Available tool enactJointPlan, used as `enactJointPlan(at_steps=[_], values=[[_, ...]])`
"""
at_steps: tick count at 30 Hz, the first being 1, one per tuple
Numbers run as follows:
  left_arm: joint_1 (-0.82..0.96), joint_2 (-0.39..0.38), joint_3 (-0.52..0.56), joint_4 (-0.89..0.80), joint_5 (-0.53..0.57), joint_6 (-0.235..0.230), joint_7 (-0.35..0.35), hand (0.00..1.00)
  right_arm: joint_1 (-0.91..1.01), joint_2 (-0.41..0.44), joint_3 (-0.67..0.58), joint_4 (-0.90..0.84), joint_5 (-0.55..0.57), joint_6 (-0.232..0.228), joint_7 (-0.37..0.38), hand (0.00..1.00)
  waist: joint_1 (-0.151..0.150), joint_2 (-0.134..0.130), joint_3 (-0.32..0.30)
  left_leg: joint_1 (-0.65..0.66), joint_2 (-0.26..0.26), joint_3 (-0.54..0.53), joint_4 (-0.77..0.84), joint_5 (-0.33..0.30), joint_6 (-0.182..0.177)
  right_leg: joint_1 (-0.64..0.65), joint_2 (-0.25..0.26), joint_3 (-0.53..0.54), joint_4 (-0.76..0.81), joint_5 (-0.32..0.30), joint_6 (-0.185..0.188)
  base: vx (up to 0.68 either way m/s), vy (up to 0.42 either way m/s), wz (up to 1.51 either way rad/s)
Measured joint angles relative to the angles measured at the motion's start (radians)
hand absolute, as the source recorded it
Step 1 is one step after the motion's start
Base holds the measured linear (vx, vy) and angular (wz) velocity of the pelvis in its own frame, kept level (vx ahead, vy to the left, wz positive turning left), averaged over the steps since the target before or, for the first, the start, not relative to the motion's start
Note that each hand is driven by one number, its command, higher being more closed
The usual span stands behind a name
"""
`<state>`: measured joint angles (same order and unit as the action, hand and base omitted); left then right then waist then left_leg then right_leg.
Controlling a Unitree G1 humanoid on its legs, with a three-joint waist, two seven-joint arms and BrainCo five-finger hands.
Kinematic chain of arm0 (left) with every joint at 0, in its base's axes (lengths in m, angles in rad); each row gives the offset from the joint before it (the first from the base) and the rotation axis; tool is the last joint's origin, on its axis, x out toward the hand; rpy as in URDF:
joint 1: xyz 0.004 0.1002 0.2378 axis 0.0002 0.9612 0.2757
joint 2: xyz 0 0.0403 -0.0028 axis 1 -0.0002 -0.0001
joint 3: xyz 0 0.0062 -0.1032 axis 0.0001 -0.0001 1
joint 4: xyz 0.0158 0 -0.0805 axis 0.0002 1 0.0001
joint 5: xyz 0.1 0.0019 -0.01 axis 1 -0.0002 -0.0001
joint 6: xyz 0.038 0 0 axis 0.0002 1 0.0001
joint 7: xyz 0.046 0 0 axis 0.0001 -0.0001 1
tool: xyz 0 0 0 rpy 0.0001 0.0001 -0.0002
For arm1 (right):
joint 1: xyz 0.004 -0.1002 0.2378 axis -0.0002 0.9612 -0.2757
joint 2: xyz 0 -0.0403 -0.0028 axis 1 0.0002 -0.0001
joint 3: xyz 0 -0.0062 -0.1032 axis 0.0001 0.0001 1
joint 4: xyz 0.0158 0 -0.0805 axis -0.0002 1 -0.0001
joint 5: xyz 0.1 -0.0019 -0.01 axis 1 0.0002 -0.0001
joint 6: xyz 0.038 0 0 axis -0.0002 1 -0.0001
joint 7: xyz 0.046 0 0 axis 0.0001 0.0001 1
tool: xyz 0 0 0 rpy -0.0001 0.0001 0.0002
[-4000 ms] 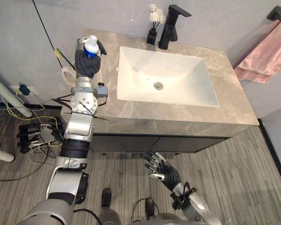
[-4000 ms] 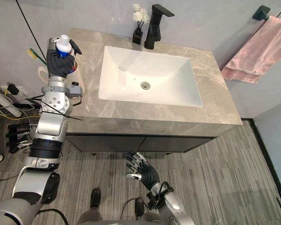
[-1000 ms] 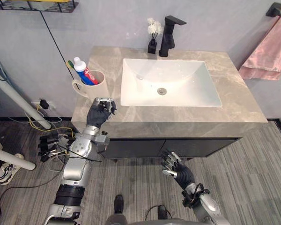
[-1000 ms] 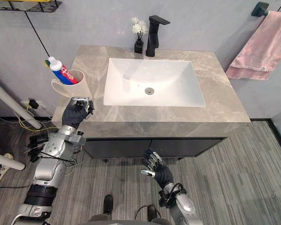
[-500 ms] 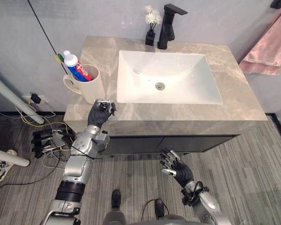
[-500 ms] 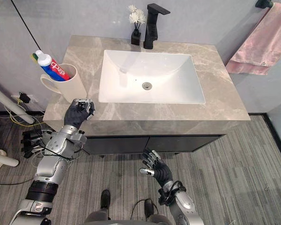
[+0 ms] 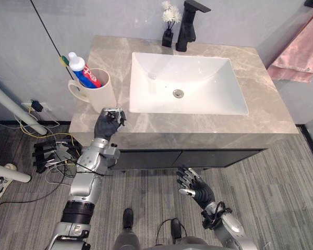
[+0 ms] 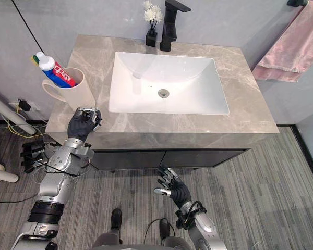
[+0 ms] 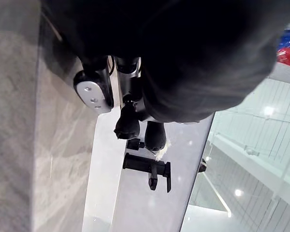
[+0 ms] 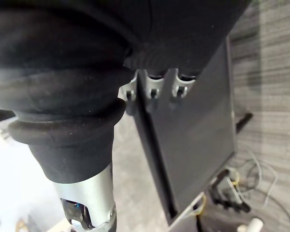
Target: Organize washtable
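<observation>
The toothpaste [image 7: 82, 70] now stands in the mug [image 7: 94, 92] at 9 o'clock of the sink [image 7: 198, 78]. The left hand [image 7: 108, 123], curled on nothing, has withdrawn to the mug's 5 o'clock at the counter [image 7: 261, 114] edge, so that item looks done. The right hand [image 7: 197, 188] hangs spread.

**Surroundings: non-task items**

- Towel [image 7: 297, 54]: pink, draped over a black wall bar [image 8: 293, 3].
- Faucet [image 7: 189, 23]: black, upright by the wall.
- Vase [image 7: 168, 37]: small, black, holding white flowers [image 7: 169, 13]; just beside the faucet.
- Floor [image 7: 281, 177]: grey wood-grain planks.
- Cables [image 7: 47, 151]: tangled on the floor, left.
- Pole [image 7: 10, 104]: white, slanted, near the cables.
</observation>
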<state>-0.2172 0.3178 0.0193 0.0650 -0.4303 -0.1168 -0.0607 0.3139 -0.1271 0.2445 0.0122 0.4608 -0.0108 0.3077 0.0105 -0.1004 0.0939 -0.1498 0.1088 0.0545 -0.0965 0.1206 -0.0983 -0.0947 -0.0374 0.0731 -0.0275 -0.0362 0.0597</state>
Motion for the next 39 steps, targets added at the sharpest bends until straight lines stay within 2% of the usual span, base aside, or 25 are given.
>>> enactJointPlan(at_steps=[12, 28, 36, 39], values=[[0.028, -0.017, 0.110, 0.003, -0.013, -0.005, 0.028, 1.00, 0.006, 0.000, -0.003, 0.000, 0.000, 0.000, 0.001, 0.00, 0.001, 0.006, 0.004, 0.000, -0.003, -0.007, -0.006, -0.001, 0.002, 0.000, -0.002, -0.009, 0.007, -0.001, 0.001, 0.00, 0.000, 0.01], [0.026, -0.019, 0.103, 0.001, -0.007, -0.013, 0.041, 1.00, 0.007, 0.000, -0.001, 0.000, 0.000, 0.001, 0.002, 0.00, 0.000, 0.006, 0.004, 0.000, -0.003, -0.007, 0.000, -0.006, -0.004, 0.000, -0.002, -0.008, 0.004, -0.001, 0.000, 0.00, 0.000, 0.00], [-0.037, 0.008, 0.015, 0.025, 0.049, 0.003, 0.040, 1.00, 0.013, 0.000, 0.007, 0.001, -0.001, 0.002, 0.005, 0.00, -0.001, 0.004, 0.004, 0.000, -0.002, 0.005, 0.001, -0.002, 0.001, 0.000, -0.003, 0.004, -0.008, 0.001, 0.001, 0.00, 0.000, -0.04], [-0.088, 0.008, 0.009, 0.055, 0.049, 0.006, 0.040, 1.00, 0.016, 0.000, 0.007, 0.001, -0.001, 0.018, 0.005, 0.00, -0.008, 0.004, 0.004, 0.000, 0.000, 0.009, 0.001, -0.003, 0.001, -0.002, -0.002, 0.009, -0.008, 0.002, 0.001, 0.00, 0.000, -0.04]])
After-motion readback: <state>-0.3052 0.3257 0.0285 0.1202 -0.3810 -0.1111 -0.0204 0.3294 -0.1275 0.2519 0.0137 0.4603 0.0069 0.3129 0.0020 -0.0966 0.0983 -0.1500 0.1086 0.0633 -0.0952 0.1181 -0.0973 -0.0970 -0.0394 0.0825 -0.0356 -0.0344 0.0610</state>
